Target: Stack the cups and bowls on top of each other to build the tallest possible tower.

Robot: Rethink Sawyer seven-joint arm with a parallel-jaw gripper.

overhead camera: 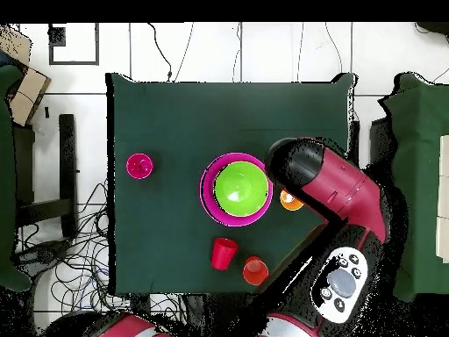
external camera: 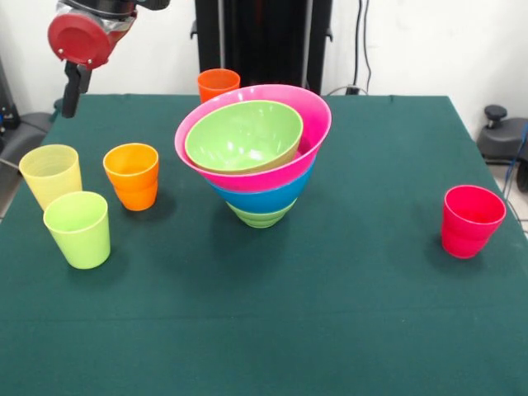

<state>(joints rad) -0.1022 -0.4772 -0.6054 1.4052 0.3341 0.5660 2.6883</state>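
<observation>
Four bowls sit nested as the tower (external camera: 257, 177) at mid-tabletop (external camera: 330, 313): the pink bowl (external camera: 318, 124) is widest, with a green bowl (external camera: 243, 136) tilted inside it and a blue bowl (external camera: 264, 198) beneath. Six cups stand loose. The yellow cup (external camera: 49, 173), lime cup (external camera: 78, 228) and orange cup (external camera: 132, 176) cluster together, and the red cup (external camera: 472, 220) is well apart. They look light, stiff and slick, so pinch one wall at the rim. The pincer (external camera: 73, 89) hangs above the tabletop's corner beyond the yellow cup; you cannot tell whether it is open or closed.
</observation>
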